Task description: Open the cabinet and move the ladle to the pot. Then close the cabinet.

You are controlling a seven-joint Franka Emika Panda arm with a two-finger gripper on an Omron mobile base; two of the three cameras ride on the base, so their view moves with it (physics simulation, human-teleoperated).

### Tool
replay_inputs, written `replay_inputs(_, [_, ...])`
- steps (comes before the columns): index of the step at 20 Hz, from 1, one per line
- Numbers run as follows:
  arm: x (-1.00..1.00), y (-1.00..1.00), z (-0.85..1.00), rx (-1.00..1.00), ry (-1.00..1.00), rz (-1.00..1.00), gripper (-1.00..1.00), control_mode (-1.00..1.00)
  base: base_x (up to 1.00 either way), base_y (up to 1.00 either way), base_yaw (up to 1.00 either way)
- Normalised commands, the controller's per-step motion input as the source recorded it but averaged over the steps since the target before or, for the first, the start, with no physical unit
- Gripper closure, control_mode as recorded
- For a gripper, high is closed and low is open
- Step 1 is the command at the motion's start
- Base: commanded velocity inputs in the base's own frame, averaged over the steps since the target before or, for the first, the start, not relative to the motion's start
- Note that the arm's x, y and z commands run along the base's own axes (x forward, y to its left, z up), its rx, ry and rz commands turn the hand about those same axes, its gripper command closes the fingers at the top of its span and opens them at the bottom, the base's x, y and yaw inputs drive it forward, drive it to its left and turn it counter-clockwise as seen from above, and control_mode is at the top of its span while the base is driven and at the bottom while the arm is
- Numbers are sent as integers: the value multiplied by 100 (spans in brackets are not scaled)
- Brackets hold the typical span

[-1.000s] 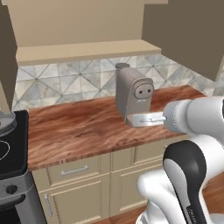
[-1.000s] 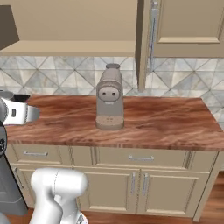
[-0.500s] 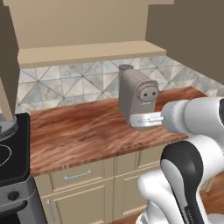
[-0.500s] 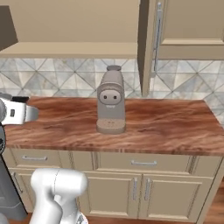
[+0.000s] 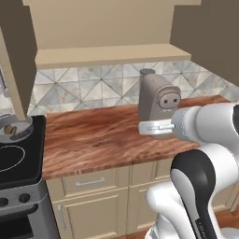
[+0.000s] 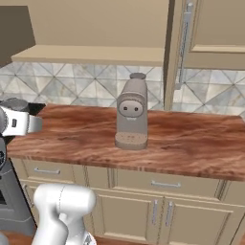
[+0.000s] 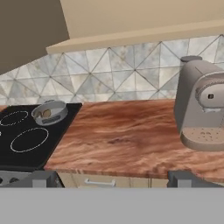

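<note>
The grey pot (image 5: 15,129) sits on the black stove at the far left, and shows again as the pot (image 7: 50,112). A small brown piece, apparently food, lies inside it. The ladle (image 5: 10,130) is not in view. A tan cabinet (image 6: 213,28) door with a long silver bar handle (image 6: 184,45) hangs at the upper right. I cannot tell whether the cabinet is open. My gripper (image 5: 141,127) hovers over the counter's front edge, well right of the pot. The gripper (image 7: 112,179) is open with nothing between its fingers (image 7: 42,179). It shows as the gripper (image 6: 37,123) too.
A tall grey coffee machine (image 5: 158,101) stands on the wooden counter (image 5: 93,140), close behind my hand. The black stove (image 7: 26,140) adjoins the counter's left end. A large brown panel (image 5: 18,56) juts out at the upper left. Low cabinets with short handles (image 6: 165,184) lie below.
The whole picture has slid to the right in both base views, so the base has driven left. More of the stove and pot now show. The gripper stays open.
</note>
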Motion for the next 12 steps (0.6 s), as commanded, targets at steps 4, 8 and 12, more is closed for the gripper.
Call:
replay_inputs(4, [0, 0, 0, 0, 0, 0, -100, 100, 40, -24, 7])
replay_inputs(8, [0, 0, 0, 0, 0, 0, -100, 100, 73, -3, 0])
replay_inputs(12, [0, 0, 0, 0, 0, 0, -100, 100, 25, 0, -1])
